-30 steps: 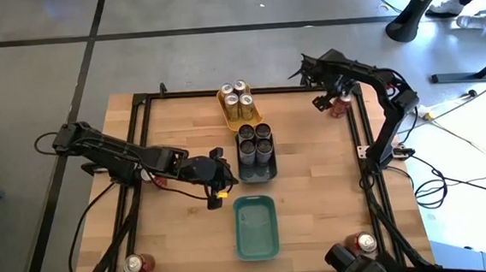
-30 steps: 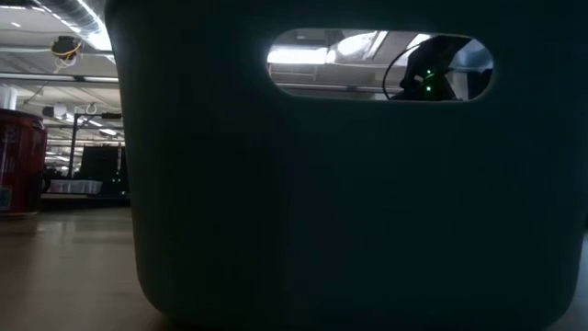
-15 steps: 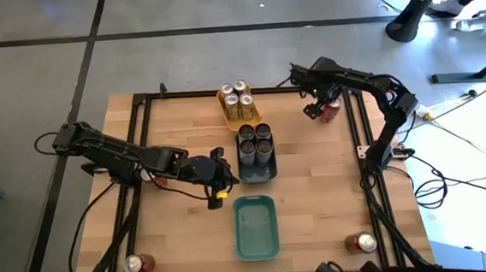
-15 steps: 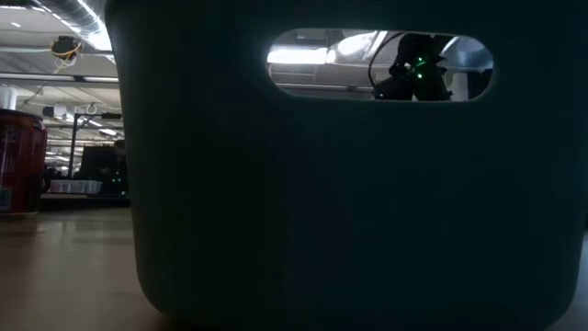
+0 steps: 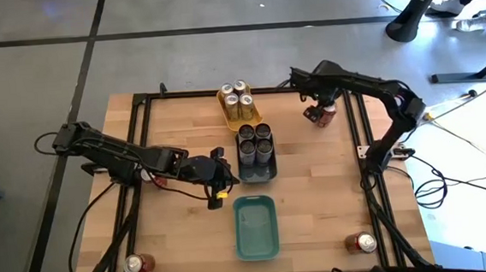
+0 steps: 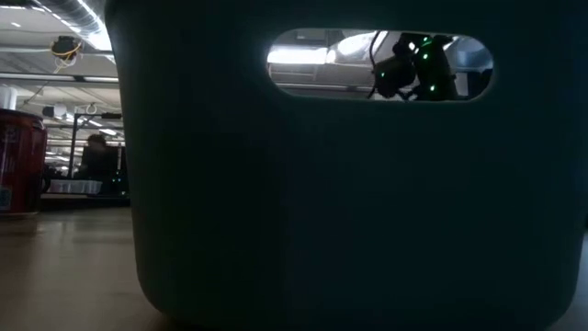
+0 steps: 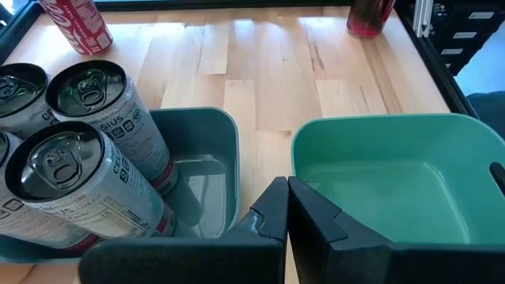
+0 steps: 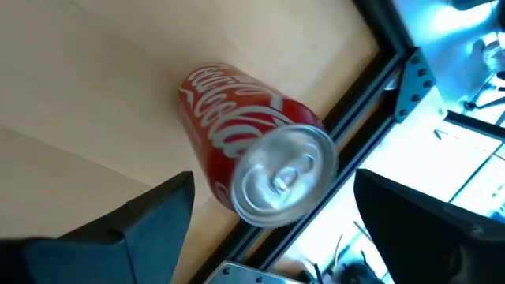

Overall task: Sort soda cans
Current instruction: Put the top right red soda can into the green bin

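A red soda can [image 8: 252, 166] stands upright on the table by the right rail, also seen in the high view [image 5: 326, 114]. My right gripper [image 8: 272, 183] hangs open above it, one finger on either side, touching nothing; the high view [image 5: 313, 112] shows it at the far right. Gold cans [image 5: 239, 102] stand in the yellow tray, dark cans [image 5: 254, 140] in the grey tray [image 7: 213, 158]. The teal tray [image 5: 256, 229] holds nothing. My left gripper [image 7: 288, 193] is shut and waits left of the trays [image 5: 221, 180].
More red cans stand at the near left corner [image 5: 136, 264], the near right corner [image 5: 362, 243] and beside the left arm [image 5: 158, 183]. A black rail frame [image 5: 356, 137] edges the table. The teal tray's wall [image 6: 349, 211] fills the low view; a red can [image 6: 18, 161] shows at its left.
My right gripper has moved toward the table's left edge and a little toward the near edge, coming over the red can by the right rail.
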Available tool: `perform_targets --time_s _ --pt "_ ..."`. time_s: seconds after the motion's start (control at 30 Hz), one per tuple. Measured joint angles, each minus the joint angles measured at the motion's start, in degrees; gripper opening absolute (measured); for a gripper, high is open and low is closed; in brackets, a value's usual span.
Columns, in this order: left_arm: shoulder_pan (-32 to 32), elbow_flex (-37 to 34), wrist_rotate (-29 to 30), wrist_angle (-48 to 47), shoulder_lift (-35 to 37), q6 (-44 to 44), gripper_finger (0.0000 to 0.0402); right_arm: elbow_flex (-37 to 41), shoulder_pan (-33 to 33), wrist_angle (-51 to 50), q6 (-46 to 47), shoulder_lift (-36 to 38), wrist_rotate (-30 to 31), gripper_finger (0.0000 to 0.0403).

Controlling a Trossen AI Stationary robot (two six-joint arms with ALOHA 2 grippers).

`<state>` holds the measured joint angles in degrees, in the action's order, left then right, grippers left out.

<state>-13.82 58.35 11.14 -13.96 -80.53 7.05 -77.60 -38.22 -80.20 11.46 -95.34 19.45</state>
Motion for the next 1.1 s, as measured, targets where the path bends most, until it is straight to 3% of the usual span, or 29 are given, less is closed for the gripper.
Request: perform_targets --time_s 0.23,0.43,0.87,1.1 --pt "0.00 0.00 0.00 0.00 0.00 0.00 0.0000 -0.02 -4.12 1.85 0.04 2.59 -0.79 0.0344" --pt "0.00 0.00 0.02 -0.57 0.00 0.26 0.0000 2.29 -8.63 7.27 -0.78 2.55 -9.64 0.0344" --pt "0.00 0.00 0.01 -0.52 0.00 1.52 0.0000 9.39 -9.38 11.82 0.09 2.85 -11.02 0.0344" --pt "0.00 0.00 0.01 -0.50 0.00 1.91 0.0000 9.48 -9.40 11.93 -1.07 3.38 -11.24 0.0294"
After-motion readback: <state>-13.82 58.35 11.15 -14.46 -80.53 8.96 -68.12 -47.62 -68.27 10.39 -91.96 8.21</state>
